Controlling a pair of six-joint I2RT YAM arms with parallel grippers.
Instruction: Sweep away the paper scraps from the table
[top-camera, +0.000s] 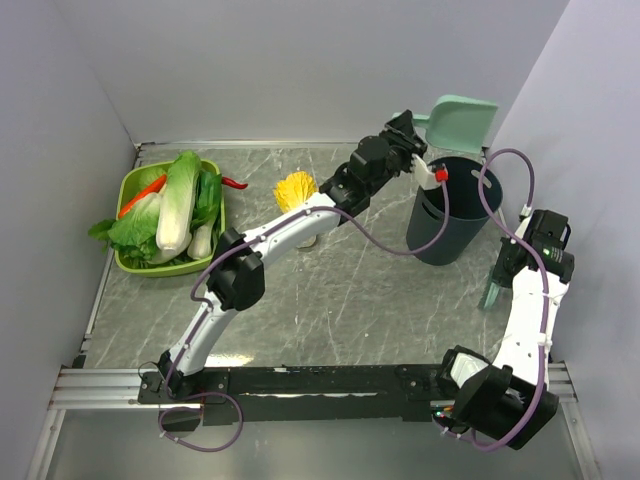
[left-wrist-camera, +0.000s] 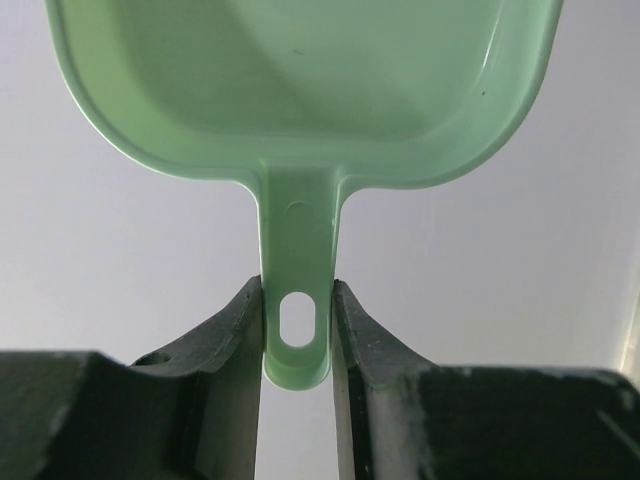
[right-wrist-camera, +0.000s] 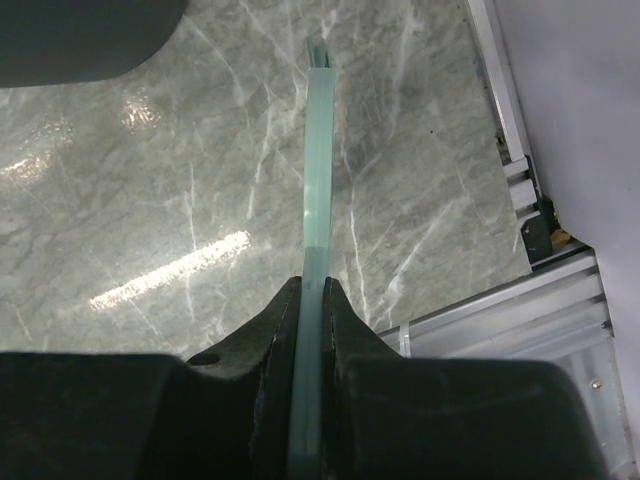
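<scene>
My left gripper (top-camera: 418, 138) is shut on the handle of the teal dustpan (top-camera: 462, 122) and holds it raised and tilted above the dark round bin (top-camera: 450, 212). In the left wrist view the handle (left-wrist-camera: 297, 300) is clamped between my fingers and the empty pan (left-wrist-camera: 300, 90) faces the wall. My right gripper (top-camera: 500, 268) is shut on a thin teal sweeper blade (top-camera: 492, 288) held above the table (top-camera: 350, 300) right of the bin. It shows edge-on in the right wrist view (right-wrist-camera: 318, 170). No paper scraps are in view on the marble.
A green basket (top-camera: 128, 262) with whole cabbages and a red chilli stands at the back left. A yellow-topped cabbage half (top-camera: 297, 190) lies by the left arm. The bin's edge (right-wrist-camera: 80, 35) is near the blade. Walls close in on three sides; a metal rail (top-camera: 100, 385) runs along the near edge.
</scene>
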